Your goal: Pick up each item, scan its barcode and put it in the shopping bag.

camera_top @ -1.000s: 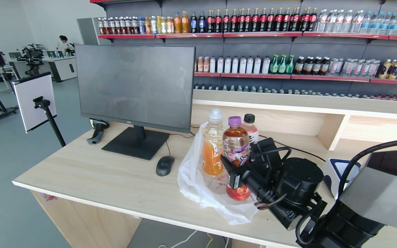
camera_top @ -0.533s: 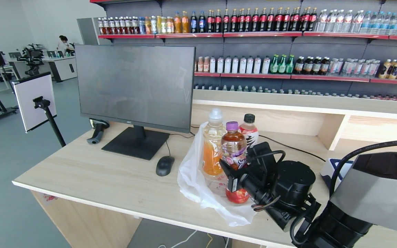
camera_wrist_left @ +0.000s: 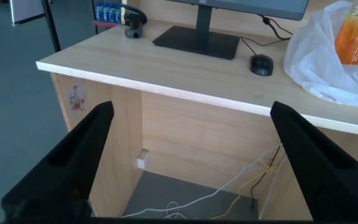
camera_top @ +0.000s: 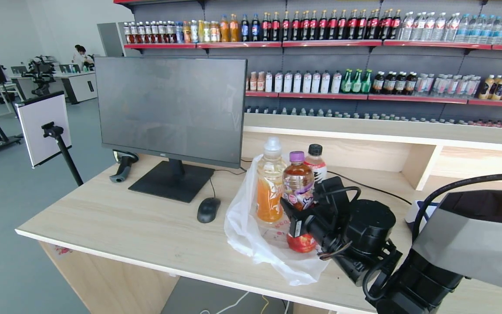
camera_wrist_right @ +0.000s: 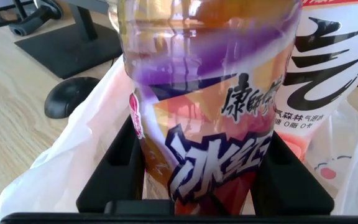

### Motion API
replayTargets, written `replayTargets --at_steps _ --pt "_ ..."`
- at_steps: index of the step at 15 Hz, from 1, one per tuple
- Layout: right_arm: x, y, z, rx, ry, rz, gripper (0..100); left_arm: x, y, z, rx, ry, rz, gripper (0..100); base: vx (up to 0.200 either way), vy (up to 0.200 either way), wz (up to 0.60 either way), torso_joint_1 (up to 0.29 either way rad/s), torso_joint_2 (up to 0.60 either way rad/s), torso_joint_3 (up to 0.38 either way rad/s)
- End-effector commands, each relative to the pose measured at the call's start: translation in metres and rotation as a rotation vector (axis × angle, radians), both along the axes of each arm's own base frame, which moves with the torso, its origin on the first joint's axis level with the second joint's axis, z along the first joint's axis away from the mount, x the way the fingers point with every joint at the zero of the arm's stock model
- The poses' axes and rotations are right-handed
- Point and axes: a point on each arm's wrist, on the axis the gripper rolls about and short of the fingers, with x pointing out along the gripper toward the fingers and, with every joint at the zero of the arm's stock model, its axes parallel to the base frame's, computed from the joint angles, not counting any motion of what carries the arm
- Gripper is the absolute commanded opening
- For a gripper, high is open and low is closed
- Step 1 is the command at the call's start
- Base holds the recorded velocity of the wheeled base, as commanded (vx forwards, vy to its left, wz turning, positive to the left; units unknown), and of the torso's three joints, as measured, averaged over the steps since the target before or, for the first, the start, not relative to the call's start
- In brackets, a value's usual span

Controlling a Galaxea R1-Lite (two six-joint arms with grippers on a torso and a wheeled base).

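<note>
My right gripper (camera_top: 303, 208) is shut on a purple-capped bottle of reddish drink (camera_top: 298, 192), held upright at the mouth of the white plastic shopping bag (camera_top: 251, 237). In the right wrist view the bottle (camera_wrist_right: 207, 118) sits between the black fingers (camera_wrist_right: 120, 162). I cannot tell whether its base rests on the plastic. An orange drink bottle (camera_top: 270, 187) stands inside the bag, and a black-capped bottle with a white label (camera_top: 316, 163) stands just behind. My left gripper (camera_wrist_left: 191, 168) hangs open below and in front of the desk edge (camera_wrist_left: 166, 87).
A monitor (camera_top: 170, 109) stands on the wooden desk (camera_top: 116, 226), with a black mouse (camera_top: 208, 209) beside the bag. A handheld barcode scanner (camera_top: 122, 168) lies at the back left. A raised wooden counter (camera_top: 408, 144) runs behind, before shelves of drinks.
My right gripper with the purple-capped bottle dipped slightly down and left, then rose a little, staying at the bag. The arm behind it shifted left.
</note>
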Motion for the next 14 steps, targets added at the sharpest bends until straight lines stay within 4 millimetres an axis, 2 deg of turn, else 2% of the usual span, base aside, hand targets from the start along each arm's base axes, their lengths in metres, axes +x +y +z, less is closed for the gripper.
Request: replayTargets --at_steps 1,8,14 --pt "0.007 0.002 -0.002 0.008 -0.011 -0.006 0 0.000 0.000 0.000 0.001 -0.001 0.000 100 0.000 0.000 0.00 0.000 0.00 0.000" --pt "0.007 0.004 -0.017 -0.021 0.025 -0.002 0 0.000 0.000 0.000 -0.001 -0.004 0.002 100 0.000 0.000 0.00 0.000 0.00 0.000" --pt "-0.008 -0.008 -0.010 -0.038 0.047 -0.005 0 0.000 0.000 0.000 0.001 -0.004 0.000 100 0.000 0.000 0.00 0.000 0.00 0.000"
